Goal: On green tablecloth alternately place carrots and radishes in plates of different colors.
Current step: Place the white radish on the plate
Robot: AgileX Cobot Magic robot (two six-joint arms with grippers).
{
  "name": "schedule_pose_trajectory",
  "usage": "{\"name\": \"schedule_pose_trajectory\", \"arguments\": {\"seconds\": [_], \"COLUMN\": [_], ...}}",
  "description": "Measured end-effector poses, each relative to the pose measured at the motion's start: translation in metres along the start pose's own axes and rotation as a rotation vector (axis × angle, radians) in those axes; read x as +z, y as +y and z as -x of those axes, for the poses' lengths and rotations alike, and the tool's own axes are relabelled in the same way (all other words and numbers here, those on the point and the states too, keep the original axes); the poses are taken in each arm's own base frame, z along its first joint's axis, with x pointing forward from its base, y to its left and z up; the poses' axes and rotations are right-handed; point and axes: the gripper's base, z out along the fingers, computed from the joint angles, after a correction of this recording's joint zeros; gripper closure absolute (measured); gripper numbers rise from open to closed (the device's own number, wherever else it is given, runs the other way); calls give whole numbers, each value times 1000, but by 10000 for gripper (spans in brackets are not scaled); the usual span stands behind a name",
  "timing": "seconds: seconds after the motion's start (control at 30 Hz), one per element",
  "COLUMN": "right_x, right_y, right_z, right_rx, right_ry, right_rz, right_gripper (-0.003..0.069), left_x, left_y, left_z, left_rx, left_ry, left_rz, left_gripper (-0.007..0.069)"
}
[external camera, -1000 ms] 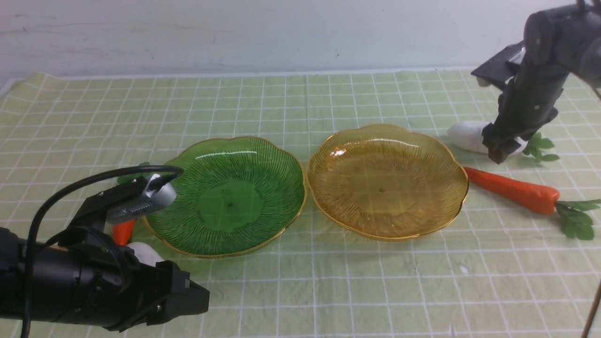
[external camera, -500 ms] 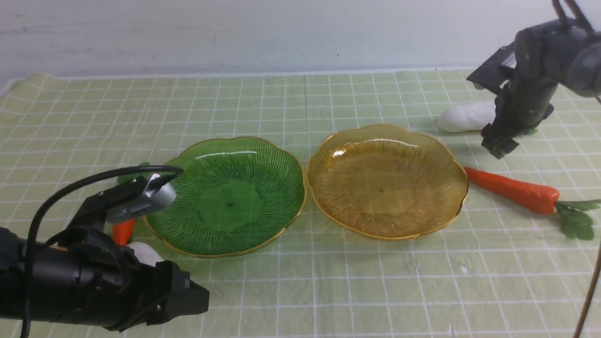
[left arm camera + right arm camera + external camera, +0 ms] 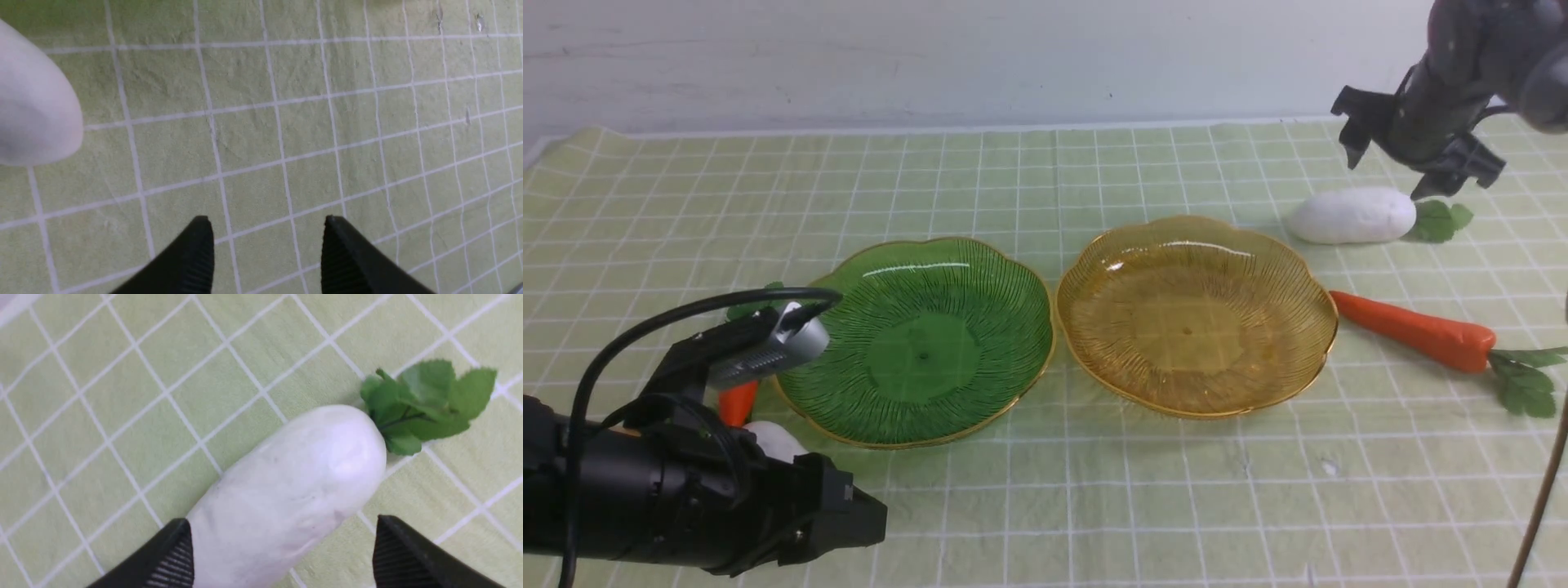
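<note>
The right hand (image 3: 1390,173) hovers, spread apart, above a radish (image 3: 1352,216) lying on the green tablecloth (image 3: 1013,188). The left hand (image 3: 265,220) is apart, empty. Green plate (image 3: 923,343) and amber plate (image 3: 1192,314) hold nothing; no placement is done.

This looks like a robotics lab set-up, not a kitchen. A green tablecloth (image 3: 1045,506) printed with a white grid runs back to a bare, faintly marked pale wall (image 3: 931,57) on the far side. Two black robot arms reach over it. The left arm (image 3: 629,498) sits low at the near left and carries a small silver camera (image 3: 768,349) and a looping black cable (image 3: 698,305). The right arm (image 3: 1462,49) is high at the far right. What lies on the cloth looks staged. A glossy carrot (image 3: 1417,331) and a matte white radish (image 3: 1352,216) at the right are plainly toys. In the middle, a ribbed see-through green plate (image 3: 923,351) and amber plate (image 3: 1192,327) sit side by side.
</note>
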Motion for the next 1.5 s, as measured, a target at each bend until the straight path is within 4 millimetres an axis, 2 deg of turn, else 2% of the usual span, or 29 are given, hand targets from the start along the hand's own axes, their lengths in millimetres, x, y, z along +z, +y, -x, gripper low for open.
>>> {"name": "schedule_pose_trajectory", "arguments": {"seconds": [0.13,0.3,0.7,0.87,1.03,1.2,1.33,1.43,1.5], "right_x": [17,35,68,67,66,40,-12,-70,-101], "right_y": [-8,-14,-12,-12,-12,-13,-10,-7,-4], "right_z": [-1,-1,-9,-9,-9,6,31,46,46], "right_rx": [227,419,471,468,386,196,25,-137,-231], "right_ry": [14,11,1,3,8,-10,-84,-130,-124], "right_rz": [-15,-12,69,68,67,72,117,147,159], "right_gripper": [126,126,127,138,199,199,199,199,199], "left_x": [0,0,0,0,0,0,0,0,0], "left_y": [0,0,1,1,1,1,1,1,1], "left_z": [0,0,2,2,2,2,2,2,2], "left_rx": [0,0,0,0,0,-1,-1,-1,-1], "left_ry": [0,-1,-21,-21,-20,-20,-20,-20,-20], "left_rz": [0,0,10,10,10,10,10,10,10], "left_gripper": [293,293,293,293,293,293,293,293,293]}}
